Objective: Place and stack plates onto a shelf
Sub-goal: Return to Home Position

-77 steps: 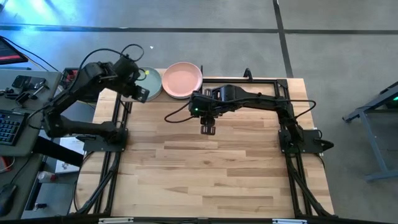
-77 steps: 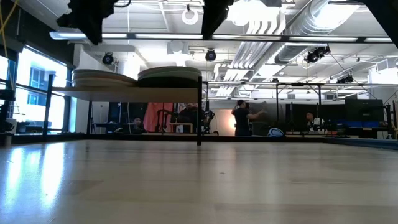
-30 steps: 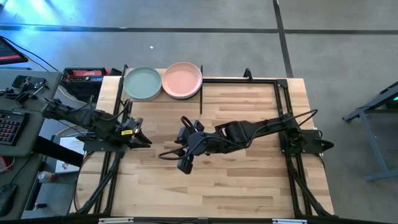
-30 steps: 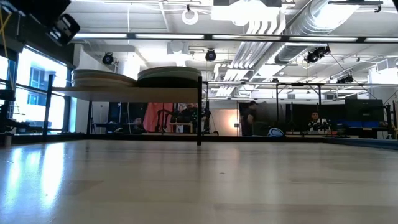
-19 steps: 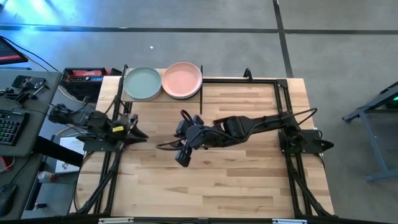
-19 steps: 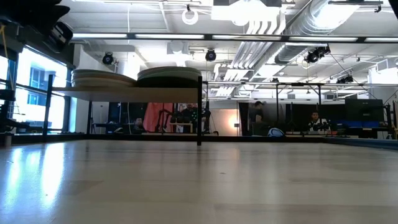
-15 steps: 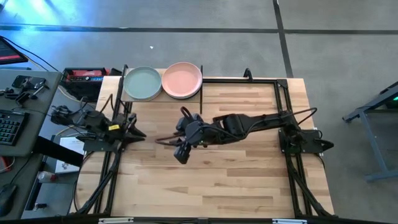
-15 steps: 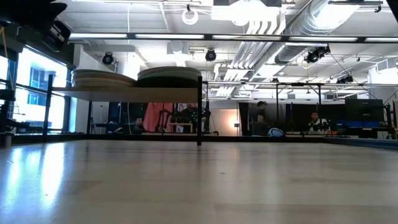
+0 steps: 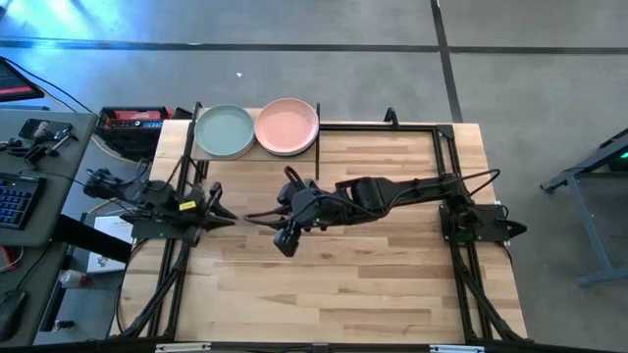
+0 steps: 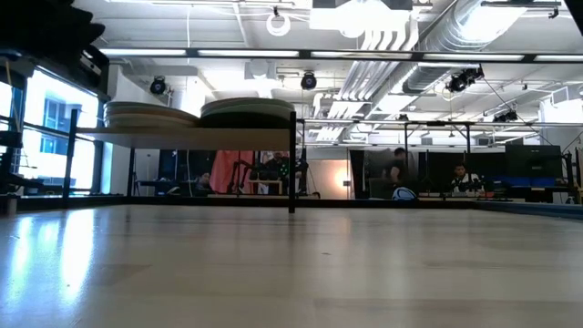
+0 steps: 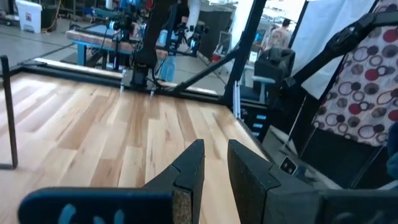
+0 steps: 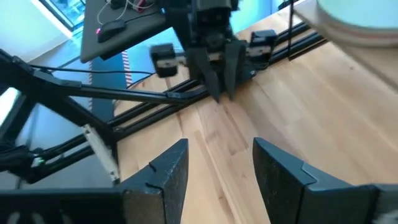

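Observation:
Two stacks of plates rest on the shelf at the table's far left corner. From above, the left stack shows a pale green plate on top and the right stack a pink plate. My left gripper hovers level at the table's left edge, near its base, its fingers a narrow gap apart with nothing between them. My right gripper hangs over the table's middle left, partly open and empty, pointing toward the left gripper.
The striped wooden tabletop lies bare in front of and to the right of the shelf. Black frame rails run along its left, far and right edges. A desk with a keyboard stands beyond the left edge. People are in the room behind.
My left arm has folded down over its base, and its gripper has sunk and levelled out at the table's left edge. My right gripper has drifted a little toward the near edge and the left, staying open. The plates have not moved.

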`<move>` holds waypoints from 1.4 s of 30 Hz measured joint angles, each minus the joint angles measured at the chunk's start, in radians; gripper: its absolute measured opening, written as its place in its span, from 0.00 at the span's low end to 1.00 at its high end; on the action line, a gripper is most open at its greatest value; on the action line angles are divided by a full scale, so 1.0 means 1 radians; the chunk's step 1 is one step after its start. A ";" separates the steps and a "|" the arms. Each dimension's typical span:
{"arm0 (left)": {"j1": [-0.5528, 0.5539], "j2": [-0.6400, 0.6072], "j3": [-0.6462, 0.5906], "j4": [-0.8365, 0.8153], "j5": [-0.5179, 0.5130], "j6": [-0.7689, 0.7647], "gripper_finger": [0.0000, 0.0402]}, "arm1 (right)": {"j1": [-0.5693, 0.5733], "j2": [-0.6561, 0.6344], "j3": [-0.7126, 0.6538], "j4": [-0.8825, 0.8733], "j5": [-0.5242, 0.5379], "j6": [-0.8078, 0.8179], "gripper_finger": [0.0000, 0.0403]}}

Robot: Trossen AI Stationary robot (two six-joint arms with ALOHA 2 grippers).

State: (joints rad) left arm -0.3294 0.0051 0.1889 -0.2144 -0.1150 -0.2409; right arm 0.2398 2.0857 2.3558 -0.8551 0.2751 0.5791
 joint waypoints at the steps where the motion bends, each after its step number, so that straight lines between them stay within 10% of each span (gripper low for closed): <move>1: 0.000 0.000 -0.018 0.015 0.000 0.000 0.15 | 0.000 0.000 0.000 0.000 -0.009 0.005 0.39; 18: 0.002 0.004 -0.130 0.109 -0.015 -0.037 0.15 | 0.003 -0.024 -0.001 0.009 -0.202 -0.095 0.39; 42: 0.002 0.016 -0.130 0.107 -0.026 -0.062 0.15 | 0.102 -0.612 -0.076 -0.639 0.372 -0.265 0.39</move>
State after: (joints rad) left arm -0.3279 0.0212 0.0589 -0.1074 -0.1412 -0.3027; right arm 0.3413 1.4732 2.2795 -1.4942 0.6472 0.3138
